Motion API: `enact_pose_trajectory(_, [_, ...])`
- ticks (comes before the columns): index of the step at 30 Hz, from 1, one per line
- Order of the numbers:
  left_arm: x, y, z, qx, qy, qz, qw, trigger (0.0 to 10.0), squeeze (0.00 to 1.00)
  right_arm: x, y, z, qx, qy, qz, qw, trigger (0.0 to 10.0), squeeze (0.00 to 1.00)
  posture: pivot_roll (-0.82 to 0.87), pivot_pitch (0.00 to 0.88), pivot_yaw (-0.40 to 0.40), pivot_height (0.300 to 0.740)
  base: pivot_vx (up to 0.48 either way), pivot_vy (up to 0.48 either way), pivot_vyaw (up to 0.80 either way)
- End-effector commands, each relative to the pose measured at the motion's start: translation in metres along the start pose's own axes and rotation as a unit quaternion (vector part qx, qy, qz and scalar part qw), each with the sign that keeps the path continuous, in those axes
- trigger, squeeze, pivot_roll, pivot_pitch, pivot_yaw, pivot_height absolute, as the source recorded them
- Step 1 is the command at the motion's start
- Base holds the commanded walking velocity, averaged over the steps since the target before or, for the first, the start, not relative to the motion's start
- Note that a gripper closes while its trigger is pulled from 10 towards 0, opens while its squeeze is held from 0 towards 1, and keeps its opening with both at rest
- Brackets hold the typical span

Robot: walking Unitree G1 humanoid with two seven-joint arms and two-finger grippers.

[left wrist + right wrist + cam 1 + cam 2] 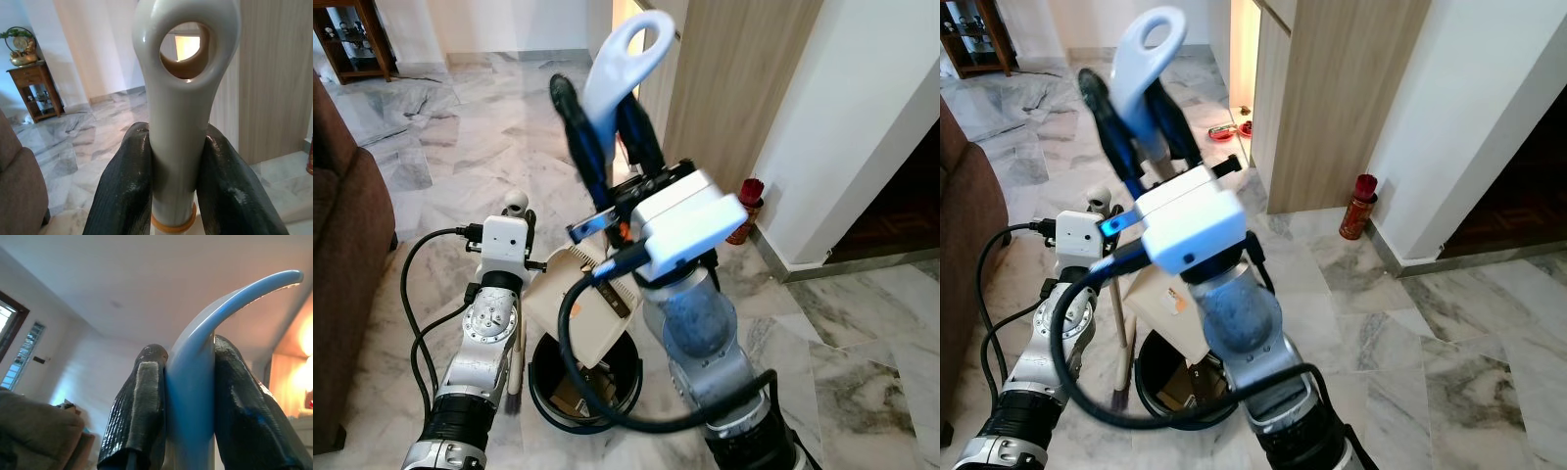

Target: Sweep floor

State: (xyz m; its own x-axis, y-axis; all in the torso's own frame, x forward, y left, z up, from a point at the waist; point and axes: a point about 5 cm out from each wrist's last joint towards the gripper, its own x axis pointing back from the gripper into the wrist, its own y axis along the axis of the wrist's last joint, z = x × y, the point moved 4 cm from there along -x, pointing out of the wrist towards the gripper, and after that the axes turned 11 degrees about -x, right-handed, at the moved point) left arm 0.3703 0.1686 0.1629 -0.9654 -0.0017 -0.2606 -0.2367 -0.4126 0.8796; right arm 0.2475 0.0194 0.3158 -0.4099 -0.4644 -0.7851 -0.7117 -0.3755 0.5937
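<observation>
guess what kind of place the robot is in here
Probably a home's living area or hallway: polished marble floor, a brown sofa at the left, a small wooden display cabinet far back, and a wood-panelled wall.

A bin (548, 392) stands on the floor (862, 333) directly before the robot, between its two arms, with the dustpan (582, 304) tilted over its rim. A sofa (342, 255) lies to the left and a cabinet (734, 88) to the right; a canister (744, 211) stands on the floor beside the cabinet's far side, near the wall
</observation>
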Motion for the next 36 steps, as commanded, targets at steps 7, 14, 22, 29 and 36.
enact_pose_trajectory(7, [-0.002,0.016,0.003,-0.012,0.0,-0.037,0.999,10.0,0.0,0.006,0.029,0.014,0.035,0.04,-0.05,0.997,10.0,0.0,0.16,0.055,-0.044,0.74,0.0,0.0,0.0])
enact_pose_trajectory(14, [-0.003,0.017,0.003,-0.011,-0.002,-0.039,0.999,10.0,0.0,0.01,0.032,0.015,0.051,0.038,-0.055,0.996,10.0,0.0,0.16,0.048,-0.04,0.74,0.0,0.0,0.0])
enact_pose_trajectory(22, [-0.004,0.018,0.002,-0.011,-0.002,-0.041,0.999,10.0,0.0,0.01,0.032,0.014,0.049,0.031,-0.051,0.997,10.0,0.0,0.16,0.039,-0.039,0.74,0.0,0.0,0.0])
enact_pose_trajectory(29, [-0.005,0.018,0.002,-0.01,-0.001,-0.042,0.999,10.0,0.0,0.01,0.03,0.013,0.055,0.03,-0.046,0.997,10.0,0.0,0.16,0.037,-0.043,0.74,0.0,0.0,0.0])
enact_pose_trajectory(36, [-0.005,0.018,0.001,-0.009,-0.002,-0.04,0.999,10.0,0.0,0.01,0.026,0.009,0.073,0.022,-0.038,0.996,10.0,0.0,0.16,0.041,-0.046,0.74,0.0,0.0,0.0])
